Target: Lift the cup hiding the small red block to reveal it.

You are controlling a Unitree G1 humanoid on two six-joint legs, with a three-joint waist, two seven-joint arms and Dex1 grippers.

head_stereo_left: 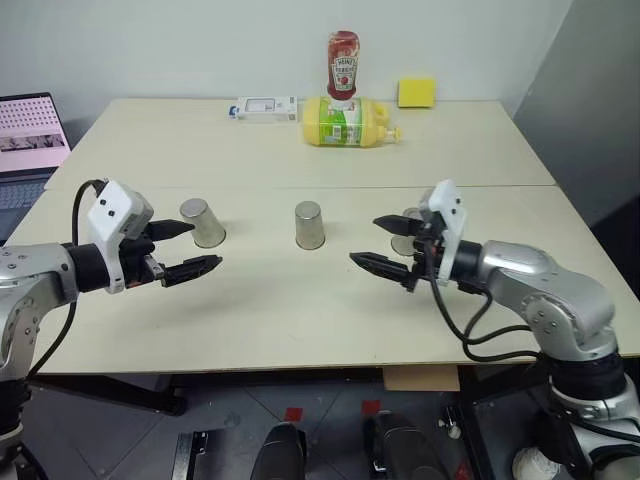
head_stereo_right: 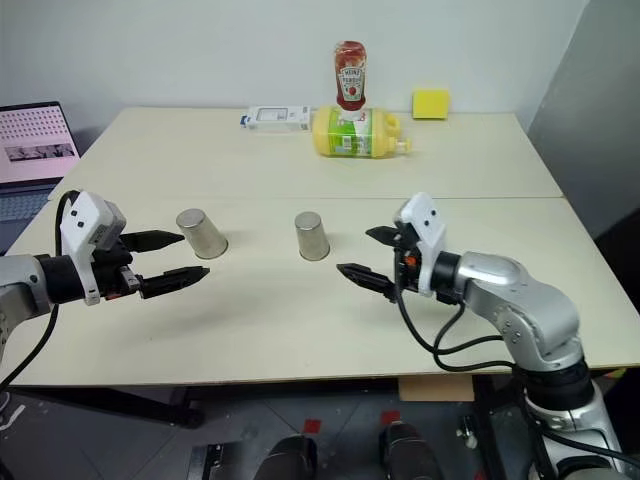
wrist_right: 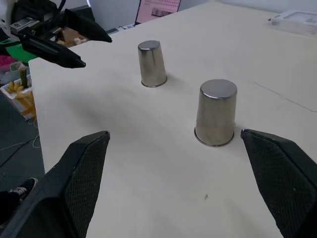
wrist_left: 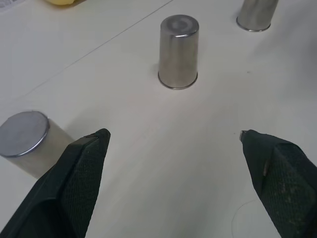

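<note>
Three identical silver cups stand upside down in a row on the table: a left cup (head_stereo_left: 203, 222), a middle cup (head_stereo_left: 310, 225) and a right cup (head_stereo_left: 405, 238), which is partly hidden behind my right gripper. The small red block is hidden, and I cannot tell which cup covers it. My left gripper (head_stereo_left: 206, 244) is open beside the left cup (wrist_left: 25, 141), with nothing between its fingers. My right gripper (head_stereo_left: 363, 240) is open, empty and pointing at the middle cup (wrist_right: 216, 113) from its right. The right wrist view also shows the left cup (wrist_right: 152, 63) and my left gripper (wrist_right: 64, 37).
At the back of the table are a ketchup bottle (head_stereo_left: 343, 65), a yellow bottle (head_stereo_left: 345, 122) lying on its side, a white box (head_stereo_left: 267, 108) and a yellow sponge (head_stereo_left: 416, 92). A laptop (head_stereo_left: 30, 130) sits off the table's left edge.
</note>
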